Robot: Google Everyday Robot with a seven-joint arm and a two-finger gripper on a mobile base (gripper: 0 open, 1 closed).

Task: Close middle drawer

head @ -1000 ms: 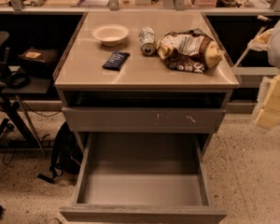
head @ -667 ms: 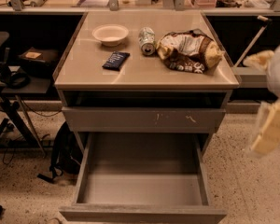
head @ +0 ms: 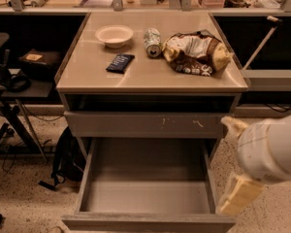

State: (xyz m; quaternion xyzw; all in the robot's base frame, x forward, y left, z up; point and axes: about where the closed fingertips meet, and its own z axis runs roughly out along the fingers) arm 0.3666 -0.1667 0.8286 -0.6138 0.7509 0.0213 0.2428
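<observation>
While the middle drawer (head: pixel 145 198) stood pulled out at 6 o'clock, the gripper (head: pixel 230 164) hung at its 3 o'clock side.
One smooth grey box drawer; the two pale yellow fingers (head: pixel 240 200) were apart, empty, just beside its right wall. On the glossy cabinet top (head: pixel 155 76) lay one round bowl (head: pixel 114 35), one metal can (head: pixel 153 42), one crumpled bag (head: pixel 196 52), one flat dark packet (head: pixel 120 62).

White, rounded plastic arm (head: pixel 271 149) sits low, just outside the front-right corner of the beige tabletop (head: pixel 150 74). Its two-finger gripper (head: pixel 229 166) points left. Pale yellow fingers (head: pixel 240 198) are spread wide, one above the other, with nothing between them.
</observation>
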